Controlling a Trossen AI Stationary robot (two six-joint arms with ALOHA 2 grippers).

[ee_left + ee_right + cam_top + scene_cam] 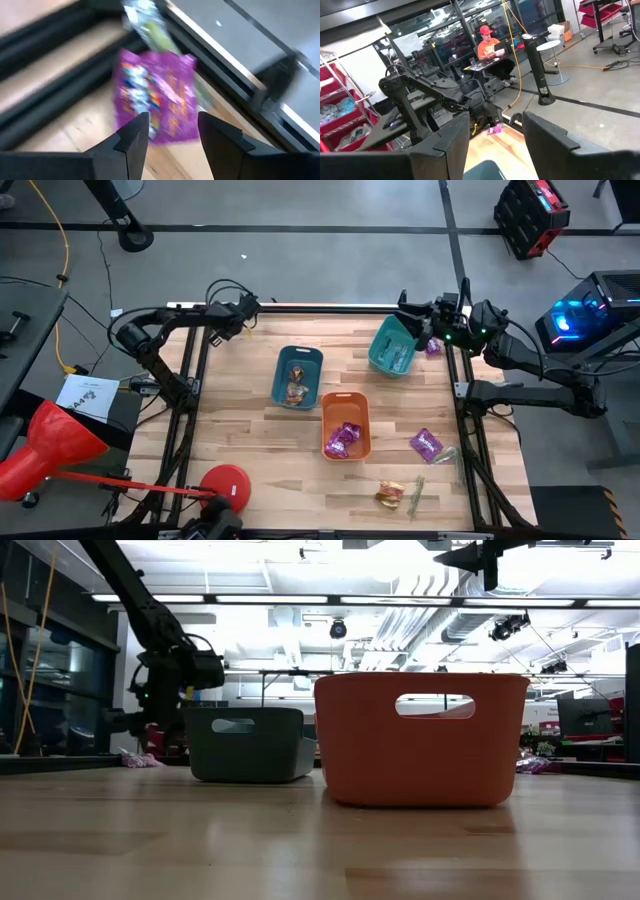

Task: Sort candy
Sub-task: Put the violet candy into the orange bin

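Note:
My left gripper (172, 122) hovers open at the table's far left corner (247, 308), pointing slantwise down. Its fingertips stand on either side of a shiny purple candy packet (160, 90) lying flat on the wood just beyond them. A pale green stick (152, 27) lies past the packet by the black rail. That packet also shows in the low view (135, 758). My right gripper (496, 119) is open and level, high over the far right (405, 308), with nothing between its fingers. The tilted teal bin (392, 345) is just below it.
A second teal bin (297, 377) holds brown-gold candy, and an orange bin (345, 425) holds purple packets. Loose candy lies near the right edge: a purple packet (427, 444), a small purple one (433, 347), a brown-gold sweet (389, 495) and a green stick (418, 492). Black frame rails border the table.

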